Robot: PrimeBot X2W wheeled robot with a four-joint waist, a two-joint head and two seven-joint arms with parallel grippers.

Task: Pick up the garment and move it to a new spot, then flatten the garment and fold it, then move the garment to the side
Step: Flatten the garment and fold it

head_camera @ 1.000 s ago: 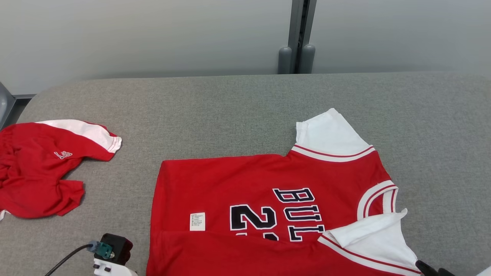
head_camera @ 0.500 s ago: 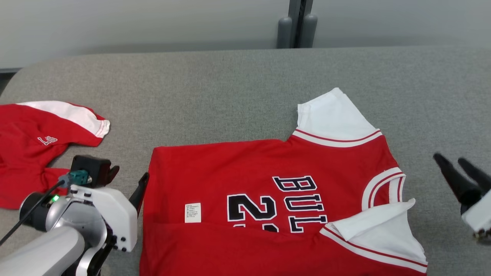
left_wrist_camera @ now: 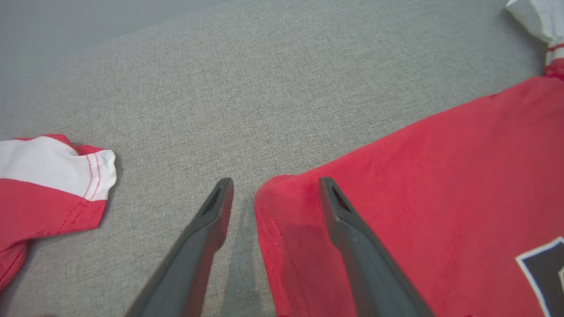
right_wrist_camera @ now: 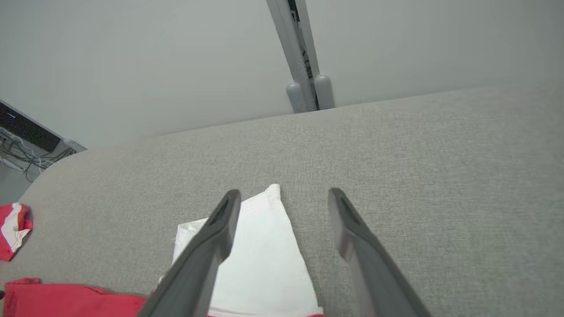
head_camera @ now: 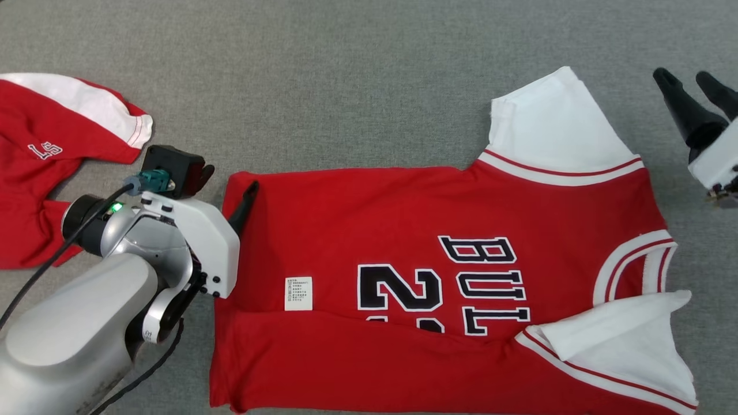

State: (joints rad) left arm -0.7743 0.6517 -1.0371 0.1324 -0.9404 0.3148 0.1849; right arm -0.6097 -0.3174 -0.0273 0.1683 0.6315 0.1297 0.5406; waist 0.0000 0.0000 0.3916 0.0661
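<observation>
1. The red short-sleeved basketball jersey with white sleeves and black lettering (head_camera: pixel 403 230) lay spread on the grey fabric-covered worktop (head_camera: pixel 346 86). Its collar pointed toward the robot's right, and its near long edge was already folded over the chest.
2. The left end effector (head_camera: pixel 229 180) stood released, its fingers astride the jersey's far hem corner. One finger was over cloth and one over bare worktop; we could not tell whether they touched.
3. The right end effector (head_camera: pixel 682 75) hung released and empty, just beside the far white sleeve (head_camera: pixel 553 121).
4. We judged the far-side fold to be next. Closing on the corner might catch only the upper layer, or nothing, leaving the hem to trail.
5. Uneven lifts by the two arms could skew the fold or pull the near flap open.
6. The left forearm (head_camera: pixel 75 323) lay near a crumpled red-and-white garment (head_camera: pixel 46 173) and might drag it.
</observation>
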